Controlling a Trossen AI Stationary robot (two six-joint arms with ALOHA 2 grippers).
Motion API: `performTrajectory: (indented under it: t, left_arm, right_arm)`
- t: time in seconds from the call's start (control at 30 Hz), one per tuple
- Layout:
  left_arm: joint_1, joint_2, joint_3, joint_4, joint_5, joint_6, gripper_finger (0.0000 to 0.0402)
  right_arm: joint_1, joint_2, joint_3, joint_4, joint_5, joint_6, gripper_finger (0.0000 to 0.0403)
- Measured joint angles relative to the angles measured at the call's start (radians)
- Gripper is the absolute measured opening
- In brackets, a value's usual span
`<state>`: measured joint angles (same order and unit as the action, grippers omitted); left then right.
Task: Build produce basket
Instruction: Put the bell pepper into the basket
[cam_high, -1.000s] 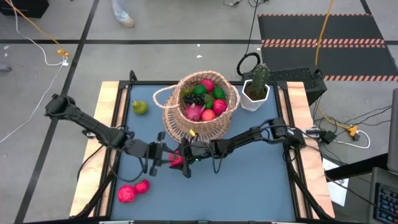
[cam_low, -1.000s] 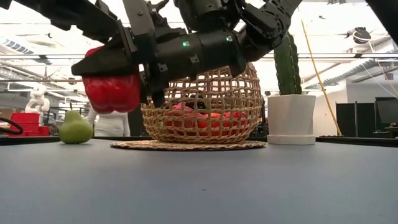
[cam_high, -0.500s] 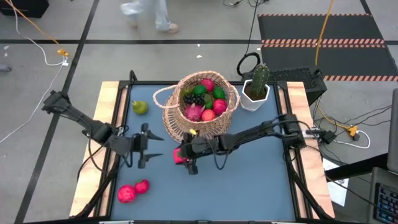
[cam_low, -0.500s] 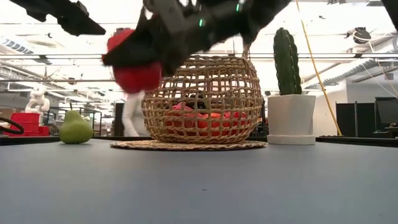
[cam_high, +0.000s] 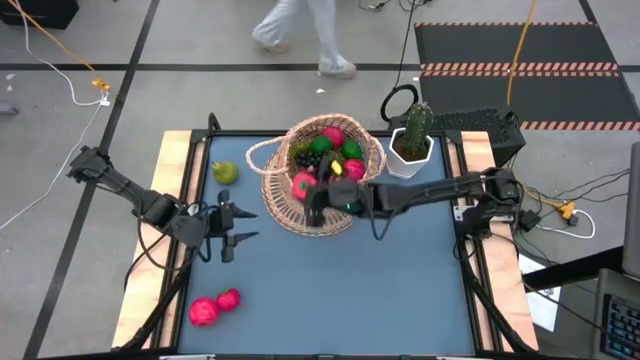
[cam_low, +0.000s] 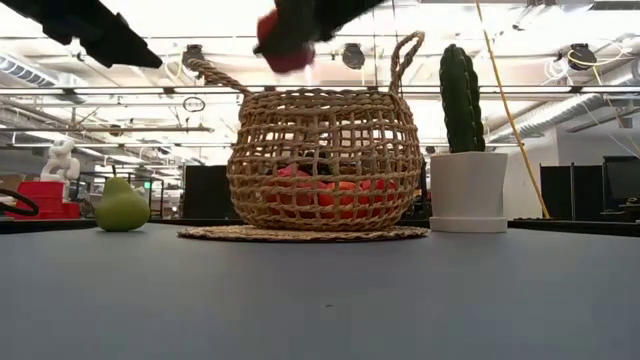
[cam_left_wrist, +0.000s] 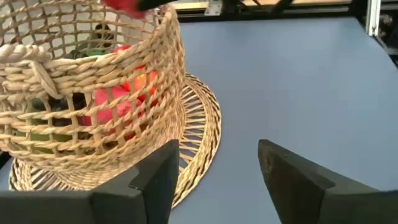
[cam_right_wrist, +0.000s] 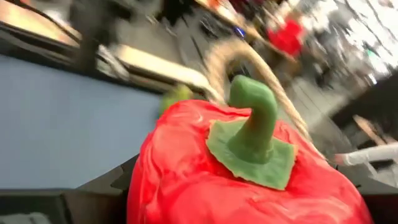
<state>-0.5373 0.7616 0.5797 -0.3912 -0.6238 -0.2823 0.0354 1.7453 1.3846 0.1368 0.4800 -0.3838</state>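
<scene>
The tan wicker basket (cam_high: 322, 176) stands on a round woven mat at the table's far middle, with several toy fruits inside. It also shows in the low view (cam_low: 320, 160) and the left wrist view (cam_left_wrist: 87, 99). My right gripper (cam_high: 310, 190) is shut on a red toy pepper (cam_high: 303, 183) over the basket's near-left rim, and the pepper is above the rim in the low view (cam_low: 285, 42). My left gripper (cam_high: 228, 228) is open and empty, left of the basket, its fingers (cam_left_wrist: 158, 180) apart over the blue table. My right gripper pinches the red pepper's body (cam_right_wrist: 186, 180) between its two fingers, one on each side; the pepper itself hides the pads. The fingers reach roughly level from the table's right. The green stem (cam_right_wrist: 255, 121) is free. The pepper hangs clear above the basket's rim.
A green pear (cam_high: 224, 172) lies at the far left, also in the low view (cam_low: 122, 205). Two red-pink fruits (cam_high: 212, 306) lie near the front left. A cactus in a white pot (cam_high: 412, 142) stands right of the basket. A person walks beyond the table.
My right gripper has carried the red pepper up from in front of the basket and toward the far edge, until it is over the basket's rim. My left gripper has drawn back from the pepper toward the table's left edge.
</scene>
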Motion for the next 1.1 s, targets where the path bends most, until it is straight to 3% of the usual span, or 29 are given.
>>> performTrajectory:
  t: [0.27,0.47,0.6,0.87,0.97,1.1]
  left_arm:
    - [0.006,0.001,0.000,-0.026,-0.011,-0.014,0.0189]
    - [0.042,0.003,0.000,-0.017,-0.058,-0.044,0.0189]
    - [0.057,0.003,0.000,-0.017,-0.058,-0.095,0.0191]
    - [0.091,0.004,0.000,-0.022,-0.079,-0.124,0.0191]
    - [0.105,0.004,-0.018,-0.027,-0.113,-0.236,0.0191]
    - [0.099,0.004,-0.075,-0.104,-0.076,-0.463,0.0191]
  right_arm:
    - [-0.187,0.009,-0.041,-0.028,0.024,0.114,0.0269]
    - [-0.294,0.009,-0.093,-0.019,-0.004,0.265,0.0269]
    - [-0.338,0.009,-0.172,0.059,-0.086,0.340,0.0281]
    - [-0.363,0.008,-0.292,0.166,-0.092,0.376,0.0329]
    - [-0.354,-0.002,-0.292,0.174,-0.092,0.369,0.0337]
    - [-0.326,-0.041,-0.292,0.201,-0.085,0.304,0.0340]
